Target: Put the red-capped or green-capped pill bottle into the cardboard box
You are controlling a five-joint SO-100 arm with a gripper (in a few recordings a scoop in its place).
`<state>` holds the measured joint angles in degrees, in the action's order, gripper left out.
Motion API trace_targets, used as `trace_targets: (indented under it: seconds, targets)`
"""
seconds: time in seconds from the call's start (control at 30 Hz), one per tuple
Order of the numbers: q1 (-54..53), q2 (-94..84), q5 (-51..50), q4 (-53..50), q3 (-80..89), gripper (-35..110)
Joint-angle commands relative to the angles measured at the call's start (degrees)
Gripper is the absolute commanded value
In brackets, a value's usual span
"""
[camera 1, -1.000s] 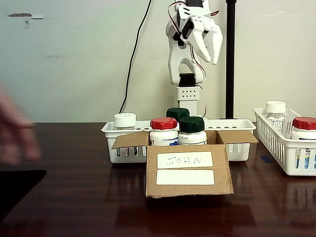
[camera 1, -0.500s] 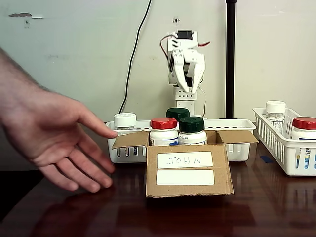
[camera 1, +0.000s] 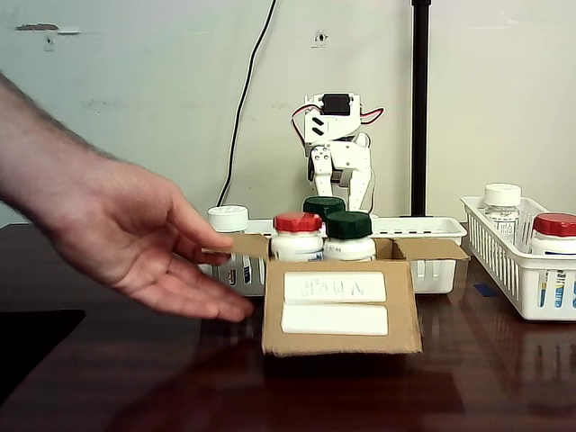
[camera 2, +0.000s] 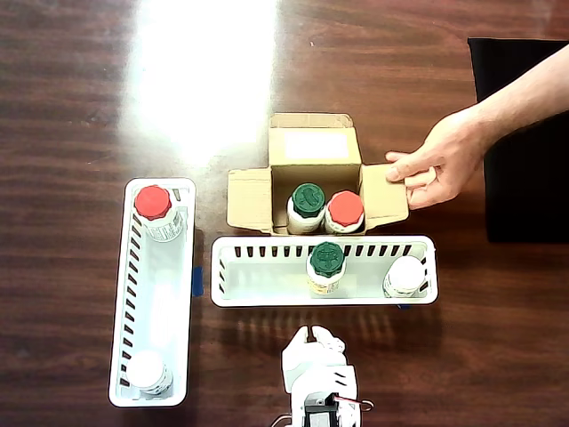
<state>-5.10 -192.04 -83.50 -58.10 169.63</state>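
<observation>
The pill bottle [camera 1: 349,236] stands upright in the cardboard box [camera 1: 340,306], beside a red-capped bottle [camera 1: 297,236], its ribbed green cap on top. The white pincer [camera 1: 342,175] hangs folded behind the white basket [camera 2: 267,272], well apart, holding nothing; how far open, if at all, cannot tell. A hand [camera 2: 442,162] touches the box flap.

On a dark brown wood-grain desk [camera 2: 80,80], a brown cardboard box [camera 1: 340,310] bearing two white labels holds a green-capped white pill bottle [camera 2: 308,205] and a red-capped bottle [camera 2: 345,212], beside white slotted baskets [camera 2: 258,283] and a black mat [camera 2: 524,178].
</observation>
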Motion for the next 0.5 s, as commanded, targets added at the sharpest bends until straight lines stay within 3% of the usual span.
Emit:
trace_targets:
  seconds: [0.0,0.4,0.47]
  targets:
    - [2.99,-4.83,3.16,-1.49,0.00,1]
    - [7.47,-4.83,-1.32,-4.66,0.00,1]
    - [8.00,-4.57,-8.26,-7.47,0.00,1]
